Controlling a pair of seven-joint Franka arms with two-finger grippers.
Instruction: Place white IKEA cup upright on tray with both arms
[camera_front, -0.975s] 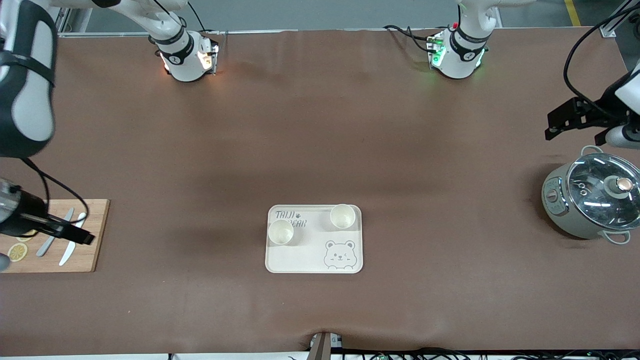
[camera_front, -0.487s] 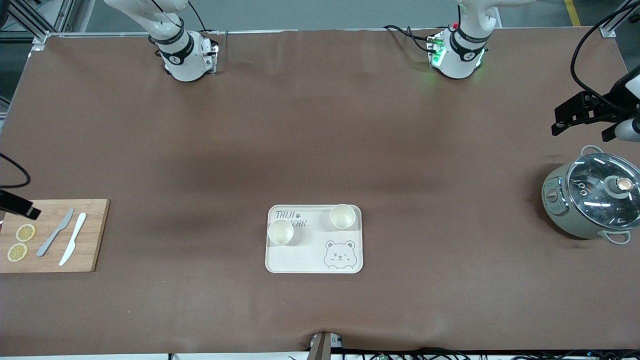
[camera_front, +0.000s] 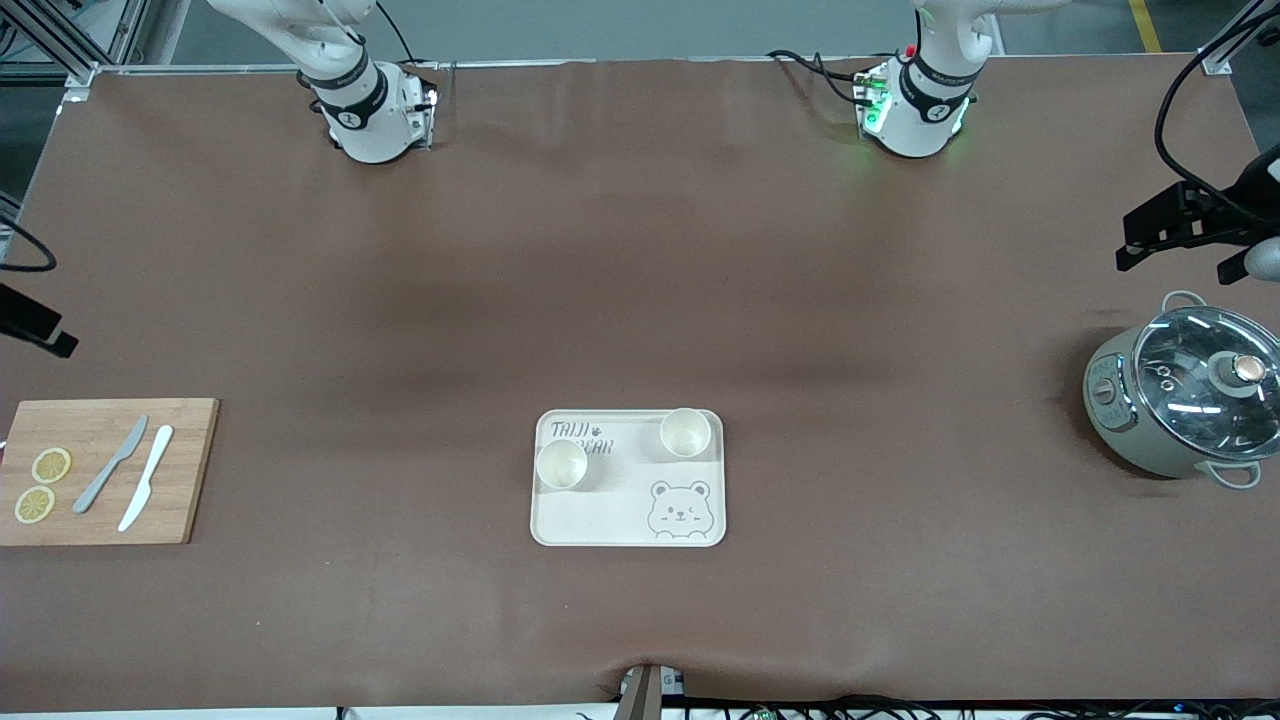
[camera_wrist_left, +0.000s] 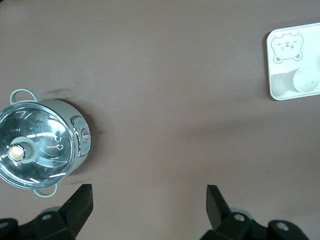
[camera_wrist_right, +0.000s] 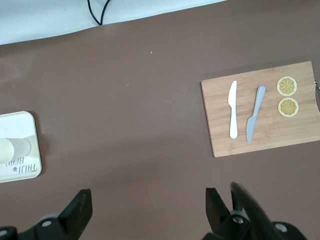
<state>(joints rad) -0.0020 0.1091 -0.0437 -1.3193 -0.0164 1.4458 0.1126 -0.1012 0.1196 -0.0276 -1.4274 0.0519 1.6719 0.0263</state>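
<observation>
**Both grippers spread and empty, two cups upright on tray**

Left gripper (camera_front: 1190, 232): up at the left arm's end of the table, over bare mat beside the pot (camera_front: 1185, 390). Fingers (camera_wrist_left: 80, 202) spread wide in the left wrist view, nothing between them.

Right gripper (camera_front: 35, 325): at the right arm's end of the table, mostly out of the front view, over mat beside the board. Fingers (camera_wrist_right: 80, 210) wide apart in the right wrist view, empty.

Table (camera_front: 640, 250): brown mat.

Pot: grey-green, glass lid on, at the left arm's end.

Board (camera_front: 185, 470): wooden, at the right arm's end. On it a grey knife (camera_front: 110, 464), a white knife (camera_front: 146, 477), two lemon slices (camera_front: 42, 484).

Tray (camera_front: 610, 515): mid-table, near the front camera, bear drawing at one corner.

Cups: two white, both upright on the tray, apart. One (camera_front: 561, 464) beside the lettering toward the right arm's end; the other (camera_front: 685, 432) at the tray's corner toward the left arm's end, farther from the camera.
</observation>
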